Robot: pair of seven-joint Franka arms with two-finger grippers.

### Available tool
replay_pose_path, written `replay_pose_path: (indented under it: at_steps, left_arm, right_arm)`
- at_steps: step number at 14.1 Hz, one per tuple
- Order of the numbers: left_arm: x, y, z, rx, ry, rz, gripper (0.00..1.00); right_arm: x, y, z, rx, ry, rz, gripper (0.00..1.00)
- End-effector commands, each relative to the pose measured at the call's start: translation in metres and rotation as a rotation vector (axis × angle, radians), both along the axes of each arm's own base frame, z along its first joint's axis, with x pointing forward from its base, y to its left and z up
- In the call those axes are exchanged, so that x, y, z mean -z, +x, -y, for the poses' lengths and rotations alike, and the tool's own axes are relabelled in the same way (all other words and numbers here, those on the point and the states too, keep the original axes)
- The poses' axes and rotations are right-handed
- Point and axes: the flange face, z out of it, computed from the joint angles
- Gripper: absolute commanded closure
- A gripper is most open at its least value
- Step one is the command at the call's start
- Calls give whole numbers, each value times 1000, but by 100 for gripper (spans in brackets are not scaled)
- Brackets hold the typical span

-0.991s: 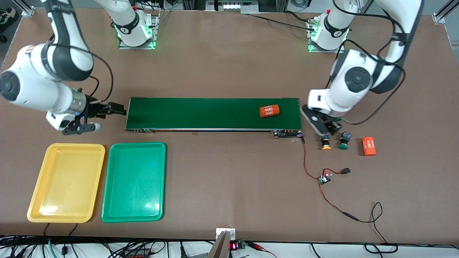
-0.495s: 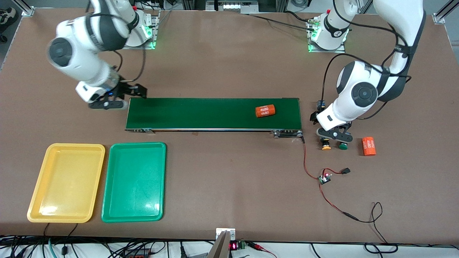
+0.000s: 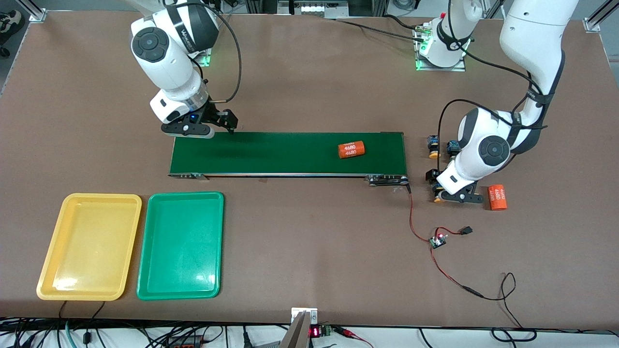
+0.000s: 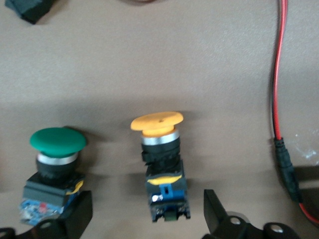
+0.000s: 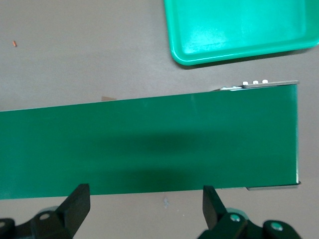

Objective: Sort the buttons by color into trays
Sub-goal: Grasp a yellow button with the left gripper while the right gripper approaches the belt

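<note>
My left gripper is open, low over two buttons beside the belt's end at the left arm's end. In the left wrist view the yellow-capped button lies with its body between my open fingers, and the green-capped button lies just outside one finger. Only the yellow cap shows from the front. Another yellow-capped button and a button body with its cap hidden lie farther from the camera. The yellow tray and green tray are empty. My right gripper is open and empty.
The dark-green conveyor belt carries an orange cylinder; a second cylinder lies on the table by my left gripper. A red wire and small circuit board lie nearer the camera. The green tray's corner shows in the right wrist view.
My right gripper swung from beside the yellow tray to the belt's end. My left gripper moved over the two nearer buttons. The cylinder on the belt moved toward the right arm's end.
</note>
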Motion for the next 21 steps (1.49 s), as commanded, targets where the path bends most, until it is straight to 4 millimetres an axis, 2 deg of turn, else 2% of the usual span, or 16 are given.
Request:
replay_pose_path:
  at_steps: [1,2,3,5,6,9,10,12,13,15,17,20,21]
  left_arm:
    - [2,6,12,-22,-19,20,20]
    - [2,7,12,-37,-30,22,37]
    - [2,6,15,-32,-33,21,58]
    - [-1,7,15,-28,-33,22,85]
    - [-9,10,14,-31,-34,33,92]
    - [-58,20,20,-30,-30,28,94]
    - [-75,20,29,-23,-27,2,94]
    - [-101,12,67,-17,-31,-49,94]
    - [-105,2,93,-55,-29,-72,93]
    - [-105,-27,158,-126,-30,-104,92]
    - [-98,-54,206,-141,-32,-124,91]
    - [-77,-73,220,-125,-41,-136,90]
    - [-73,-76,225,-145,-47,-127,85]
  right_arm:
    - [11,-3,-14,-10,2,29,0]
    - [16,-3,-20,-25,1,40,0]
    - [22,-7,-28,-53,-8,38,0]
    - [27,-10,-33,-97,-34,42,0]
    - [30,-10,-33,-122,-42,42,0]
    - [29,-8,-32,-163,-45,42,0]
    - [29,-8,-32,-163,-45,42,0]
    - [30,-8,-32,-155,-46,40,0]
    - [30,-8,-31,-152,-46,40,0]
    - [30,-8,-31,-149,-46,39,0]
    - [30,-7,-29,-147,-46,40,0]
    - [30,-6,-28,-146,-47,39,0]
    - [30,-6,-28,-144,-47,39,0]
